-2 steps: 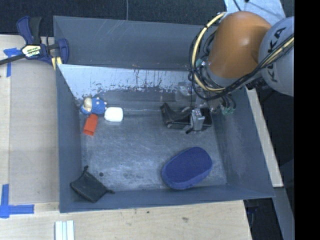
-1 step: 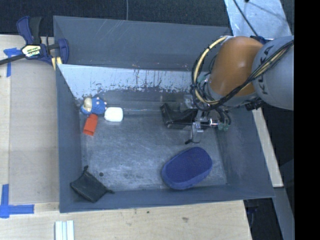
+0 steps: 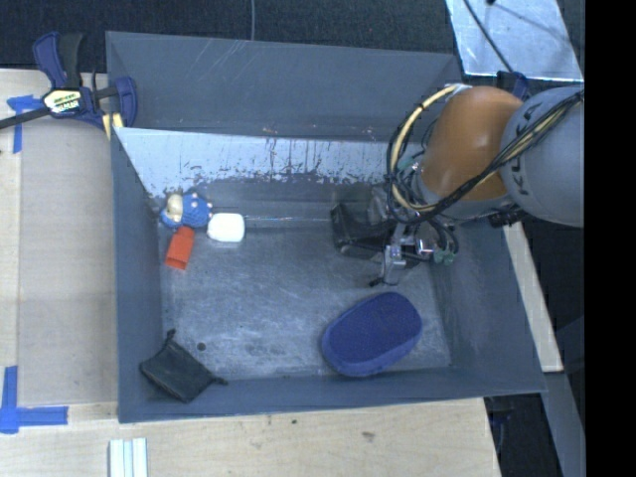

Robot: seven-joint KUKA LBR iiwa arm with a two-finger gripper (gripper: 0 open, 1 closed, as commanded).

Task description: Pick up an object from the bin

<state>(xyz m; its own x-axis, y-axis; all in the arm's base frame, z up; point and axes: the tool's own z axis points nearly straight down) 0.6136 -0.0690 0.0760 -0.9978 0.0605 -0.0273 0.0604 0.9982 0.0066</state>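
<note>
The end effector [image 3: 396, 258] hangs low in the right half of the bin [image 3: 298, 386], just beside the blue oval pad [image 3: 373, 334] lying near the front wall; whether it is open or closed I cannot tell, nor whether it grips anything; the orange block [image 3: 179, 249], white lump [image 3: 226, 229] and black wedge [image 3: 177, 371] lie well apart at the left.

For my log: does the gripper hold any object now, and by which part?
It cannot be told; the gripper hangs near the blue oval thing.
</note>
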